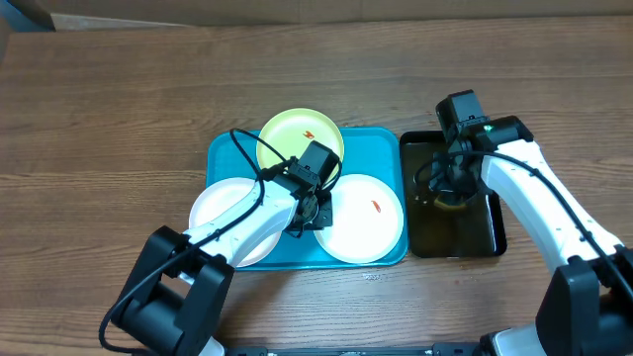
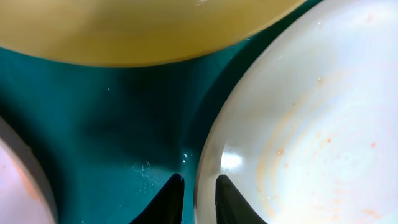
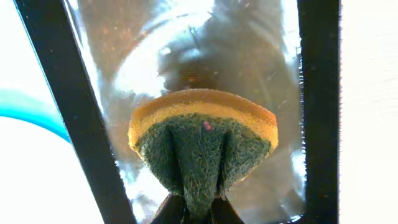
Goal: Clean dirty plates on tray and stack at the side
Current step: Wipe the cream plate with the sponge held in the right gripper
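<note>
Your left end effector (image 2: 198, 188) pinches the white plate (image 2: 311, 124) rim, tray (image 1: 224, 156) 4 o'clock; right end effector (image 3: 194, 208) pinches the sponge (image 3: 202, 143).

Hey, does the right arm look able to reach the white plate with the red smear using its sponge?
Probably yes. The white plate lies right beside the black tray, its face bare; the left gripper only pinches its far rim.
</note>
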You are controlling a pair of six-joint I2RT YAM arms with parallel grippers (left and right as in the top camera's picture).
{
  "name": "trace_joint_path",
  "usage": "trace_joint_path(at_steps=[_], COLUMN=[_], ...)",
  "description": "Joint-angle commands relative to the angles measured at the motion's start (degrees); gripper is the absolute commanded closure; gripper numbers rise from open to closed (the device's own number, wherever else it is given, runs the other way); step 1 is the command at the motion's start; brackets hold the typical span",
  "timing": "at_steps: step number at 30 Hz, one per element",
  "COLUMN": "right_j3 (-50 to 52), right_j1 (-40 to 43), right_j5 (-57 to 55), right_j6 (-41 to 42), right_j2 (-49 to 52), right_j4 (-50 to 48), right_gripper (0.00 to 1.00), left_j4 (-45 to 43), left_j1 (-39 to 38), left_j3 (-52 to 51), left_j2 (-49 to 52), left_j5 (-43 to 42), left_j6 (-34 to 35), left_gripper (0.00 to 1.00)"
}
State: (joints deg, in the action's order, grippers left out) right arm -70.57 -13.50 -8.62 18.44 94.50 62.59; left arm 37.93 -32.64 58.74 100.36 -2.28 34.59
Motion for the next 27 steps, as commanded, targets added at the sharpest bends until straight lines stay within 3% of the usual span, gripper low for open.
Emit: trace_joint_path(at_steps=[1,5,10,16,27], right_j3=[-0.2,-0.2,-2.4,-3.4,1.4], right_j1=[0.0,0.0,-0.4,-5.6,-22.1], right_j5=[-3.7,0.7,17.5,19.6,-5.9], right_j6=[1.1,-0.7,-9.0,-11.3,-11.4], right_j2=[-1.5,-1.5,-1.5,-1.5,0.3], right_j4=[-0.6,-1.3,-1.4,-2.7,-8.3], right_gripper=[0.96,0.96,0.96,0.96,0.96], left_j4=[-0.2,-0.4,-0.4,-0.3,-0.1], left_j1=[-0.3,0.1,0.1,0.1,0.1], left_j3=[-0.5,-0.5,-0.5,-0.5,-0.5], left_j2=[2.1,2.1,2.1,2.1,2.1], left_j5=[-0.3,-0.6,-0.8,-0.7,-0.7], left_j6=[0.3,0.3,0.3,0.2,0.1], left_gripper=[0.81,0.96,0.96,0.96,0.96])
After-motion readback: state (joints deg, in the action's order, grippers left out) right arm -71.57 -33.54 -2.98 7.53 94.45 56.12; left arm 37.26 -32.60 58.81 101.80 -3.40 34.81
